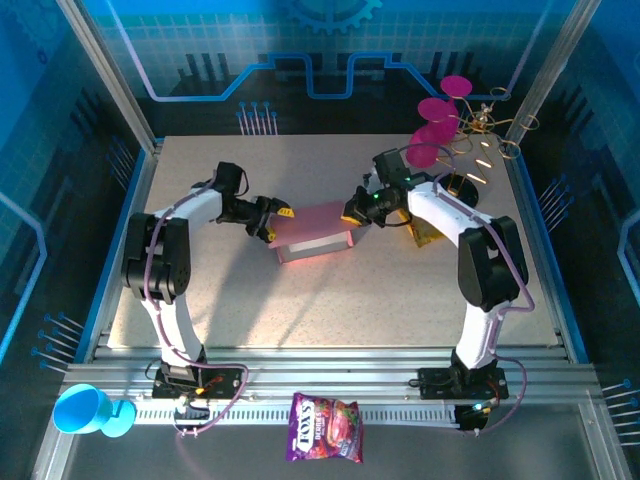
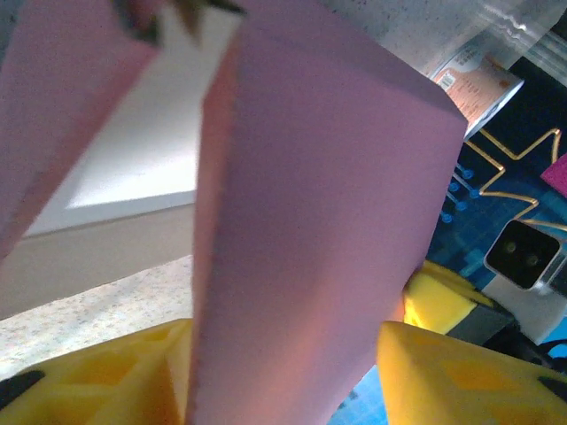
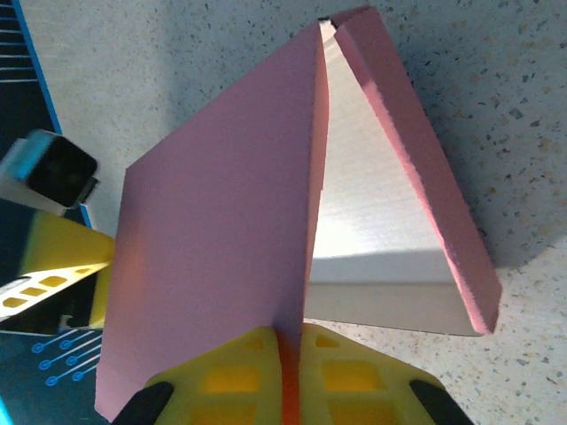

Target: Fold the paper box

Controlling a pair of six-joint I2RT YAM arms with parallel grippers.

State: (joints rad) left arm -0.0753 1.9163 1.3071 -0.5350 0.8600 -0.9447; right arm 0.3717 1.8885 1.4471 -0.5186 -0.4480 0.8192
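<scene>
The pink paper box point(image 1: 318, 232) lies partly folded in the middle of the table, its whitish inner side showing. My left gripper point(image 1: 275, 222) is at its left end. In the left wrist view a pink panel point(image 2: 328, 195) runs between the yellow fingers point(image 2: 106, 381), which stand apart; the left gripper point(image 2: 283, 354) is open around it. My right gripper point(image 1: 358, 212) is at the box's right end. In the right wrist view the right gripper point(image 3: 288, 341) is shut on the edge of an upright pink panel point(image 3: 213, 248), and another flap point(image 3: 416, 168) leans beside it.
Magenta cups point(image 1: 437, 125) hang on a gold wire stand at the back right. A small packet point(image 1: 425, 232) lies beside the right arm. A purple snack bag point(image 1: 325, 427) and a blue cup point(image 1: 85, 410) sit on the front rail. Frame posts border the table point(image 1: 200, 290).
</scene>
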